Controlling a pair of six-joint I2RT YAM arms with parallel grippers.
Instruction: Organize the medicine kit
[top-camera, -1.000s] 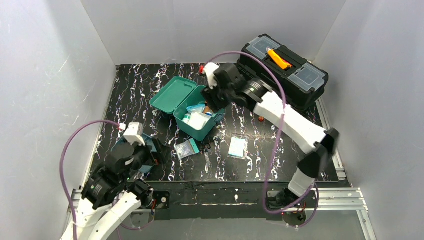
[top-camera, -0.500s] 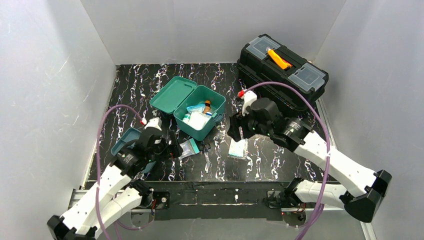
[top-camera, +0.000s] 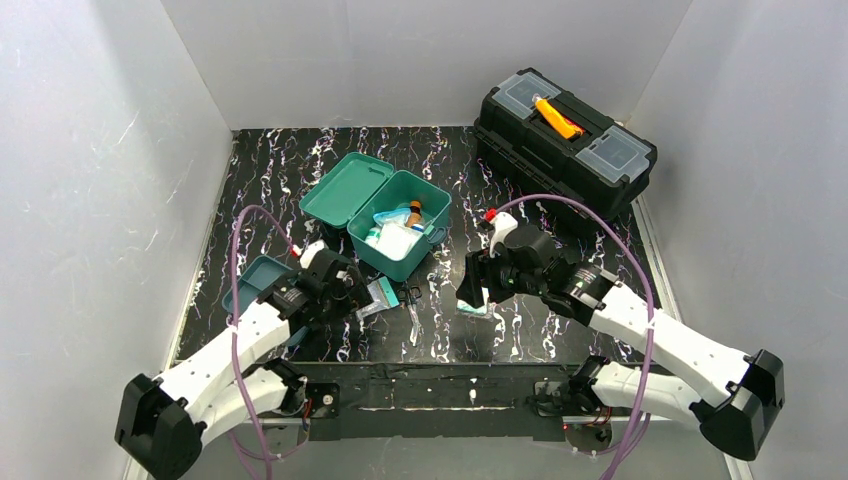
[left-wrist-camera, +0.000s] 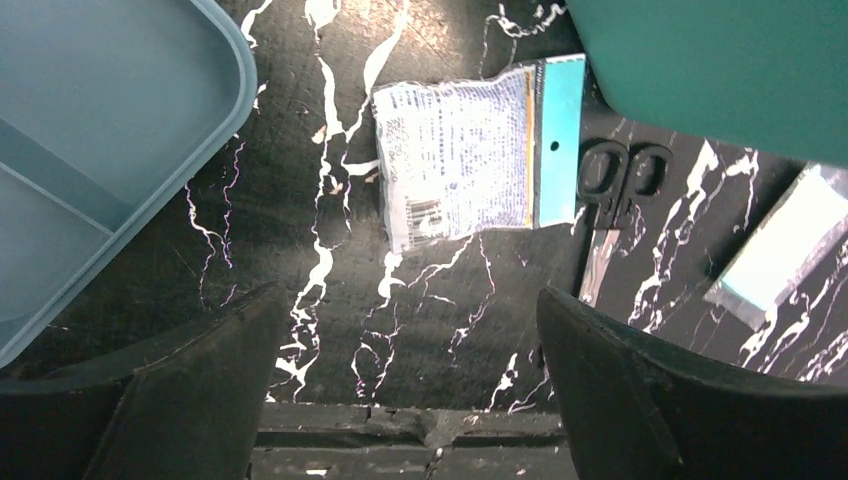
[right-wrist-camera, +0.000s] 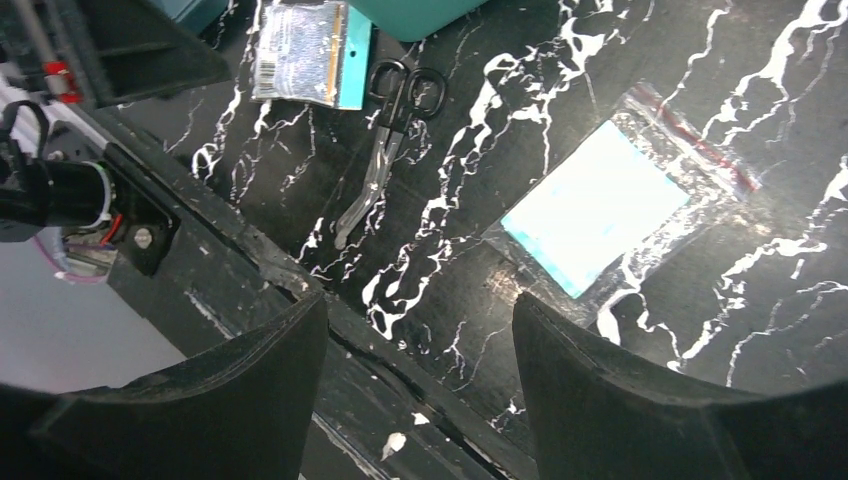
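Note:
The teal medicine kit box stands open at mid-table, lid back, holding a brown bottle and white packets. Its darker tray lies to the left and also shows in the left wrist view. A printed packet with a teal header and black scissors lie in front of the box. A clear bag with pale-blue gauze lies right of the scissors. My left gripper is open and empty above the table near the packet. My right gripper is open and empty beside the gauze bag.
A large black toolbox with an orange handle stands at the back right. White walls enclose the table on three sides. The table's front edge and metal rail run just below both grippers.
My right arm has pulled back from over the open box and come down over the gauze bag. My left arm has come down and slightly right, from beside the tray to the printed packet.

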